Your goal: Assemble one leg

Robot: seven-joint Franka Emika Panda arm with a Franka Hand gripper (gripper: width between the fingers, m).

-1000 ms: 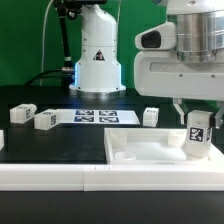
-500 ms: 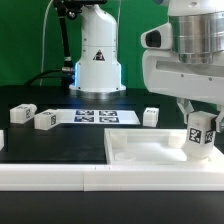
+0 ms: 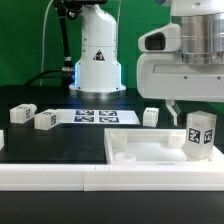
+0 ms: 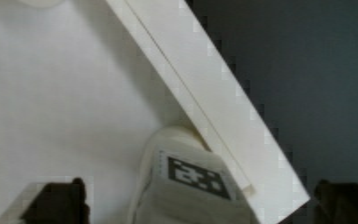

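Note:
A white leg with black-and-white tags stands upright on the near right corner of the large white slab. My gripper hangs just above it, its fingers spread to either side of the leg's top. In the wrist view the leg lies between the two dark fingertips with a gap on each side, at the edge of the slab. The gripper is open and holds nothing.
Three more legs lie on the black table: two at the exterior view's left and one behind the slab. The marker board lies before the robot base. A white wall runs along the front.
The leg still stands on the slab's corner and shows the same tag faces. The fingers have spread wider off the leg, and the arm has stayed at the same height.

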